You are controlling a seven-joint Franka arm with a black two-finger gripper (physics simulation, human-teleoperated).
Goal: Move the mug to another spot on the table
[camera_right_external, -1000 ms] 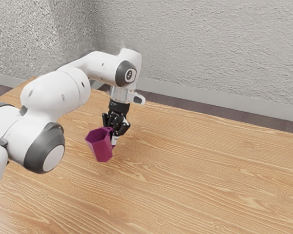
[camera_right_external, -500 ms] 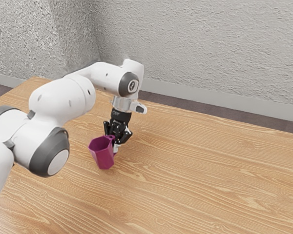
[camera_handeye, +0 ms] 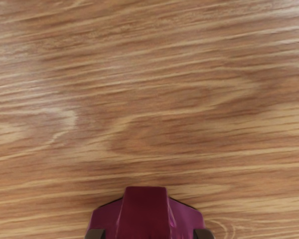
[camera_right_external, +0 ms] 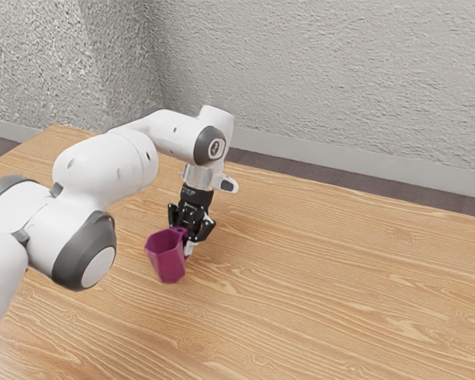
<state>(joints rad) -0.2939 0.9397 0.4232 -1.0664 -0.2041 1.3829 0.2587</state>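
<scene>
Mug (camera_right_external: 167, 255) tilts just below gripper (camera_right_external: 187, 241), handle pinched.

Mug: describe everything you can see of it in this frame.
The mug is magenta, faceted and matte, like plastic. It is open-topped and narrows toward its base. It is slightly tilted, low over the wooden table. The black tool is shut on its handle, on the side toward the exterior view's right. Whether its base touches the wood is unclear.
</scene>
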